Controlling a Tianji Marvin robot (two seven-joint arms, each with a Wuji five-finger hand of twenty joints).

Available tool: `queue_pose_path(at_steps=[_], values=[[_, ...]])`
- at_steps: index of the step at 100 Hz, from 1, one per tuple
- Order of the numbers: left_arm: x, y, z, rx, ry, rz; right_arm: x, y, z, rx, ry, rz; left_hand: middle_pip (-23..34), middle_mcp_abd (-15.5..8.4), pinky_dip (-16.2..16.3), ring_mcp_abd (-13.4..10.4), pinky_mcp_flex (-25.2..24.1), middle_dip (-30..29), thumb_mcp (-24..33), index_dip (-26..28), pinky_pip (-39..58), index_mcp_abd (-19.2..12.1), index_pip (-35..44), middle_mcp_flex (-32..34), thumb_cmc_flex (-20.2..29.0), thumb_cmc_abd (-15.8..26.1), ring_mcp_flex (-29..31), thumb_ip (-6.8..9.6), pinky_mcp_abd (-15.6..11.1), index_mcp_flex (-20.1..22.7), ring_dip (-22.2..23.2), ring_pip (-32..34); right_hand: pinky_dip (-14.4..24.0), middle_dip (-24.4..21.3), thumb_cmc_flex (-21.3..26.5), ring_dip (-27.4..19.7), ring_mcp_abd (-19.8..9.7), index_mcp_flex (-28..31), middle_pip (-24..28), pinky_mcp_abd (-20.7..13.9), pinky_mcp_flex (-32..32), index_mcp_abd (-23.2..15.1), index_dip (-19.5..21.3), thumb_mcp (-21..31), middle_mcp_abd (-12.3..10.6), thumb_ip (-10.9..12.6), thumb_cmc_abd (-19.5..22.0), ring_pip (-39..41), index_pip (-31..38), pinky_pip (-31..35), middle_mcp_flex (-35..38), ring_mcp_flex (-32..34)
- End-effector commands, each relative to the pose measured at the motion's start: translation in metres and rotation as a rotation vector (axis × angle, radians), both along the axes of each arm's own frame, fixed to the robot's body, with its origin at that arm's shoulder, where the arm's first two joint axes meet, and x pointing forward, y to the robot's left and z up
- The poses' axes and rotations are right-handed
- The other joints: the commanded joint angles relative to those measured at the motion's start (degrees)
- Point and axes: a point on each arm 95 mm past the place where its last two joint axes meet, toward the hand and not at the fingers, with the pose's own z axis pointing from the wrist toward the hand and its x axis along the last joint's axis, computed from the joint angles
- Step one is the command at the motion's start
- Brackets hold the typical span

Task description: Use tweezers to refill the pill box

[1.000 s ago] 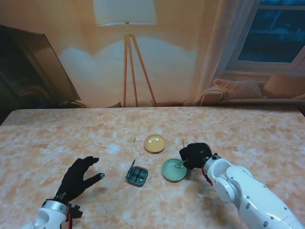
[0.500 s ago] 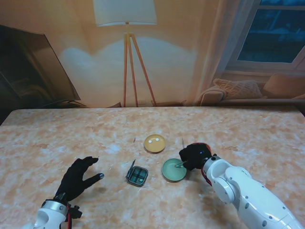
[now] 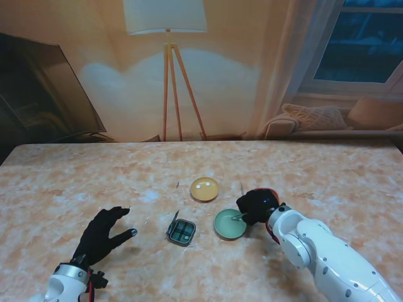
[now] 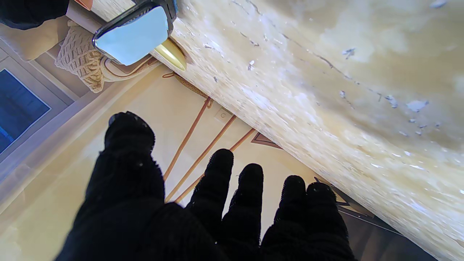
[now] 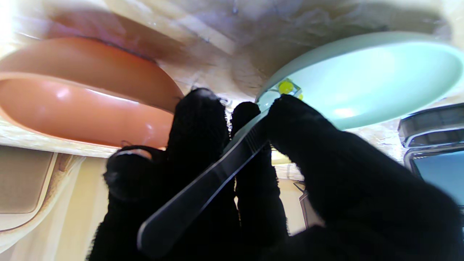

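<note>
On the marbled counter, near its middle, three small things sit close together: a pill box with its lid standing open on its left side, a green dish just to the right of it, and a yellow dish a little farther from the robot, between the two and apart from both. Two pale pills lie in the yellow dish.

The right hand rests at the right rim of the green dish, its black-gloved fingers closed around a pair of metal tweezers. In the right wrist view the thumb and fingers pinch the tweezers' flat shaft, and the tips reach into the green dish, where a small yellow pill lies right at them; whether the tips actually grip the pill cannot be told. The same view shows a separate orange dish beside the hand and an edge of the pill box beyond the green dish.

The left hand lies well to the left of the pill box, palm toward the counter, fingers spread and holding nothing. Its wrist view shows the gloved fingers apart against the back wall, with the raised lid of the pill box some way off.
</note>
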Motion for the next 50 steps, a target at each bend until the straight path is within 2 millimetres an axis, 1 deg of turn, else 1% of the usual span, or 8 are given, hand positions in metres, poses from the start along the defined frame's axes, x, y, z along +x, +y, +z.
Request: queue_pose_path(at_steps=[1, 19, 50], values=[[-0.0033, -0.0020, -0.0022, 0.001, 0.017, -0.010, -0.0038, 0.0020, -0.0069, -0.004, 0.023, 0.006, 0.01, -1.21, 0.42, -0.92, 0.02, -0.49, -0.84, -0.69, 0.14, -0.52, -0.12, 0.56, 0.16, 1.84, -0.58, 1.18, -3.59, 0.68, -0.16, 0.02, -0.55, -0.15, 2.23, -0.89, -2.98, 4.04, 2.67, -6.10, 2.85, -5.32, 1.48, 6.04, 4.34, 4.46, -1.20, 2.95, 5.89, 3.31, 3.46, 1.90], [-0.0034, -0.0020, -0.0020, 0.005, 0.018, -0.011, -0.0040, 0.0026, -0.0047, 0.008, 0.013, 0.012, 0.02, -1.29, 0.40, -0.91, 0.01, -0.51, -0.86, -0.72, 0.10, -0.55, -0.14, 0.58, 0.11, 1.88, -0.57, 1.17, -3.58, 0.70, -0.21, -0.01, -0.95, -1.44, 1.26, -0.88, -3.56, 4.94, 3.33, -6.83, 4.39, -5.34, 0.71, 7.83, 4.28, 5.06, -3.35, 4.64, 6.21, 4.15, 4.85, 2.12], [-0.0034, -0.0019, -0.0021, 0.009, 0.019, -0.011, -0.0052, 0.0031, 0.0005, 0.025, -0.003, 0.021, -0.02, -1.23, 0.37, -0.96, -0.06, -0.54, -0.83, -0.77, 0.01, -0.55, -0.19, 0.51, 0.18, 1.88, -0.61, 1.19, -3.51, 0.61, -0.28, -0.04, -1.38, -2.60, 0.73, -0.57, -4.22, 5.72, 4.23, -7.67, 5.59, -5.08, 0.10, 9.97, 4.56, 4.83, -5.59, 7.04, 6.87, 5.20, 5.95, 2.09]])
